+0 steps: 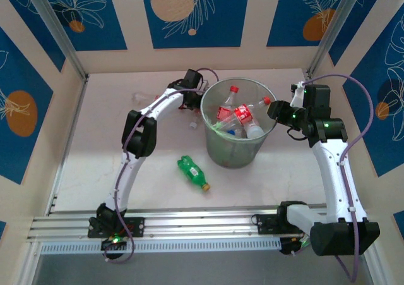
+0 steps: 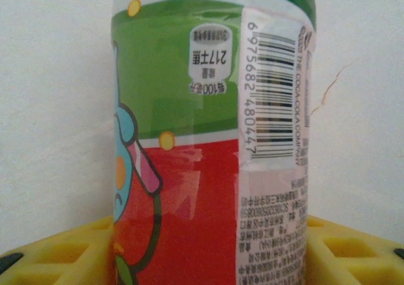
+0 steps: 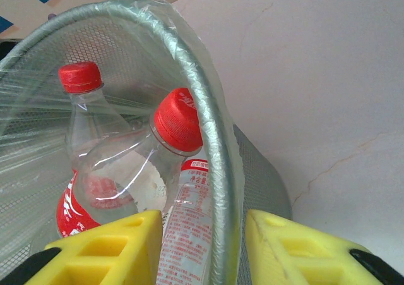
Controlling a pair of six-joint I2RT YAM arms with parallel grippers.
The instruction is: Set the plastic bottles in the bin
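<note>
The bin [image 1: 235, 151] stands mid-table, a mesh basket with a clear liner, holding several clear plastic bottles [image 1: 243, 114] with red labels and caps. My left gripper [image 1: 189, 84] is beside the bin's left rim. In the left wrist view its yellow fingers [image 2: 57, 253] are on both sides of a bottle with a green and red label [image 2: 189, 108]; the left gripper [image 2: 208, 250] is part open around it. My right gripper [image 1: 276, 111] [image 3: 205, 247] straddles the bin's right rim [image 3: 211, 114], one finger inside above the bottles, one outside. A green bottle with a yellow cap [image 1: 191, 170] lies in front of the bin.
A small white object [image 1: 194, 125] lies left of the bin, and a clear object [image 1: 139, 97] sits further left. Patterned walls close the table on three sides. A metal rail [image 1: 189, 225] runs along the near edge between the arm bases.
</note>
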